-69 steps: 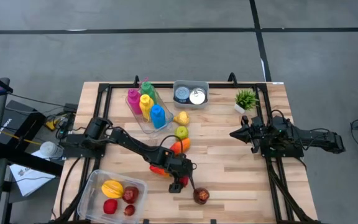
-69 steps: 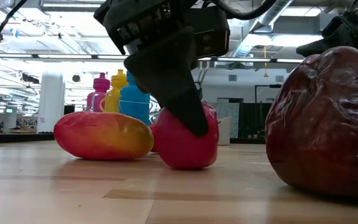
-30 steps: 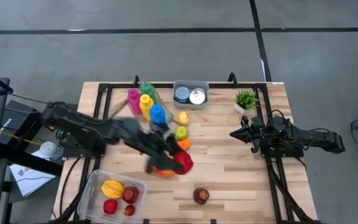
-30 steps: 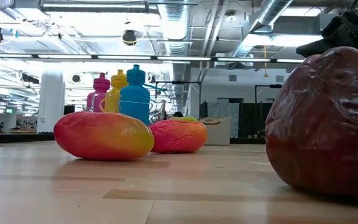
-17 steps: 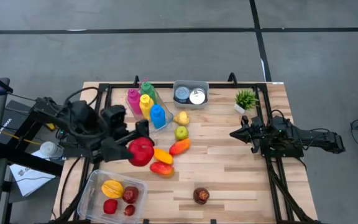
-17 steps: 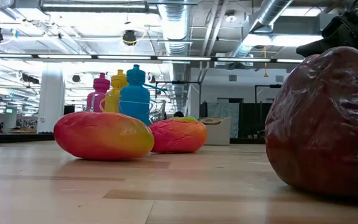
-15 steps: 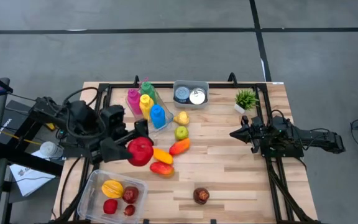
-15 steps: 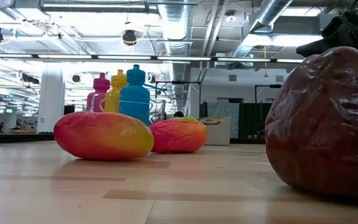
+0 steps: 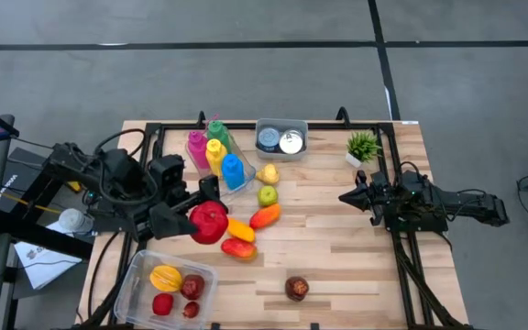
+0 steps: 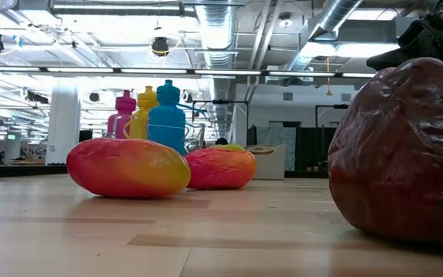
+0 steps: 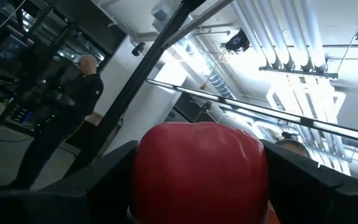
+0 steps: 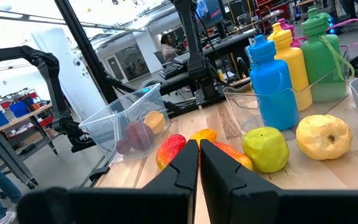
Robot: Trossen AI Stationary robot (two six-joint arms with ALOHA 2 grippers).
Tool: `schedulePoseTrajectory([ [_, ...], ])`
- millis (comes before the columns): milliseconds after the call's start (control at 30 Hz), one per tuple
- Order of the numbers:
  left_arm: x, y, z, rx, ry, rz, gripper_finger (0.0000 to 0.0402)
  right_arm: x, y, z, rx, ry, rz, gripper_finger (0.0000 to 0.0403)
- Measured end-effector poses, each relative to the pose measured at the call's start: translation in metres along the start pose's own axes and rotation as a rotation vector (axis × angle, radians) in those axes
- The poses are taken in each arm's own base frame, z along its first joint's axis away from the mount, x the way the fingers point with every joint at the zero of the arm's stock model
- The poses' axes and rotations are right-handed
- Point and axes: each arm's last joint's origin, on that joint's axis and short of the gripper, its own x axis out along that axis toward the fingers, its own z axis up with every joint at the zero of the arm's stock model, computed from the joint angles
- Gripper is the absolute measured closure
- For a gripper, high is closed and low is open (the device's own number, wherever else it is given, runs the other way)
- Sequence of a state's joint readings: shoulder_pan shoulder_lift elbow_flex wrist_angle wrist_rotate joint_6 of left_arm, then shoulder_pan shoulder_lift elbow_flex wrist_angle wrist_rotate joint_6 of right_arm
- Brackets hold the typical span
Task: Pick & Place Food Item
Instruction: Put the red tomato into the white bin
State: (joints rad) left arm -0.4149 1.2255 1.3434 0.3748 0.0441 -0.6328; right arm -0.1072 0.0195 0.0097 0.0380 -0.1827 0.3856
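The left gripper (image 9: 191, 220) has carried the red apple (image 9: 209, 223) up off the boards and leftward since the earlier frames, when it pinched the fruit low beside the mango (image 9: 238, 247); over the last half second nothing has shifted. Its jaws stand wide, clamped on either side of the apple, which hangs above the table's left half, just behind the clear tub's far right corner. From the left wrist the apple (image 11: 199, 171) reads smooth, glossy and round between dark flat fingers (image 11: 104, 180).

The tub is thin transparent plastic with rounded corners, holding yellow and red fruit. The table (image 9: 337, 266) is pale wooden planks. The dark, wrinkled fruit (image 9: 297, 289) sits alone near the front edge.

The right gripper (image 9: 345, 196) waits at the right side, jaws pressed together and empty.
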Motion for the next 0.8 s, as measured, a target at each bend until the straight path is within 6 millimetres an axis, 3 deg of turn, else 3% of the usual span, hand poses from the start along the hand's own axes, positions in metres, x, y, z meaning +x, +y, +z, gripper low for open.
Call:
schedulePoseTrajectory([
  [200,0.003,0.004,-0.007,-0.067,0.032,0.024,0.0103,0.000,0.000,0.000,0.000,0.000,0.000,0.0391],
  [467,0.003,0.004,-0.046,-0.345,0.217,0.225,0.0103,0.000,0.000,0.000,0.000,0.000,0.000,0.0390],
  [800,0.002,-0.023,-0.094,-0.669,0.364,0.313,0.0103,0.000,0.000,0.000,0.000,0.000,0.000,0.0390],
])
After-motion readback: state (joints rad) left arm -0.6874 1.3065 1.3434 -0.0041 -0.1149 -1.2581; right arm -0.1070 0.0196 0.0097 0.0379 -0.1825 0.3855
